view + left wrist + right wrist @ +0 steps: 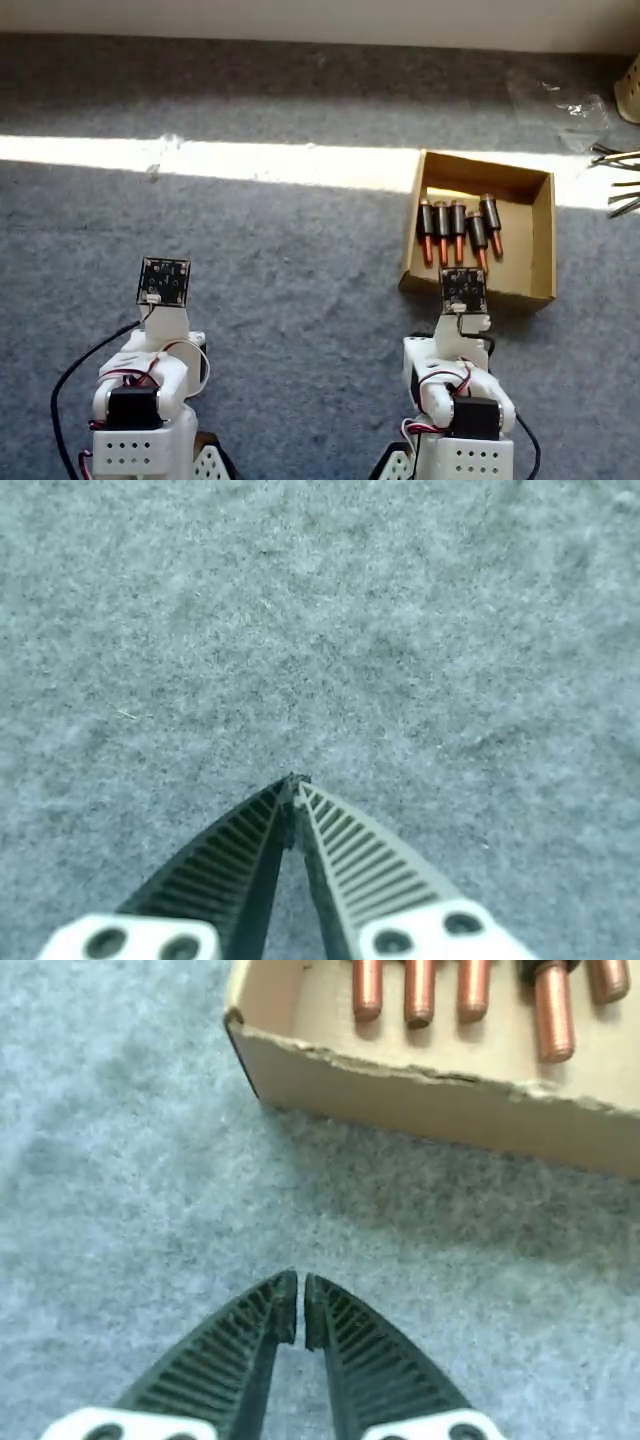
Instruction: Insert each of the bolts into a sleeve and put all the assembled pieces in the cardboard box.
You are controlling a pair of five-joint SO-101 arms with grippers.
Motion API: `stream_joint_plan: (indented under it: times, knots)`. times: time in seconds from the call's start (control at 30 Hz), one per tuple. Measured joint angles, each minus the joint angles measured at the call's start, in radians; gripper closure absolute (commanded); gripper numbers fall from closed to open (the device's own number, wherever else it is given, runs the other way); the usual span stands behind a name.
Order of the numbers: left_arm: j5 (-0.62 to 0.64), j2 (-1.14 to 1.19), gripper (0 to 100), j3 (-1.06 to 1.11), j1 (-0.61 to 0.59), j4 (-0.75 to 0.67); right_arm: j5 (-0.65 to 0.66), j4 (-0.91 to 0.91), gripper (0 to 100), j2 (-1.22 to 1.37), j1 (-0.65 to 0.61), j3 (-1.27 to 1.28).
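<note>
High view looks down on the left arm (150,395) and right arm (458,400), both white, side by side at the near edge. Just beyond the right arm sits the open cardboard box (522,262). Inside it lie five assembled pieces (458,232) in a row, close together. Each has a dark sleeve (424,215) at its far end and a copper bolt (427,250) pointing toward the arms. The fourth and fifth pieces from the left are slightly tilted.

Right wrist view shows what the high view hides. The right gripper (300,1282) hangs over bare carpet just short of the box's near wall, its ribbed black claw pressed together with only a hairline slit and nothing between. Beyond that wall, five copper bolt ends show.

Left wrist view shows the left gripper (297,780) over carpet well away from the box, its two ribbed fingers meeting at the tips and holding nothing.

The surface is a grey, short-pile carpet (300,270). A bright band of sunlight (250,160) crosses it from left to right and reaches the far edge of the box. A pale wall base (300,15) runs along the far side. At the far right lie a crumpled clear plastic bag (560,100) and some thin dark metal items (618,180) too small to identify.
</note>
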Motion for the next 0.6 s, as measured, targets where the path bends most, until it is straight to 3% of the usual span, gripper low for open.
stream_joint_plan:
  times: [0.17, 0.33, 0.6]
  knots:
    - [0.000, 0.000, 99, 0.000, 0.000, 0.000, -0.025, 0.000, 99.3, 0.000, 0.000, 0.000]
    - [0.000, 0.000, 99, 0.000, 0.000, 0.000, -0.175, 0.000, 99.3, 0.000, 0.000, 0.000]
    - [0.000, 0.000, 99, 0.000, 0.000, 0.000, -0.178, 0.000, 99.3, 0.000, 0.000, 0.000]
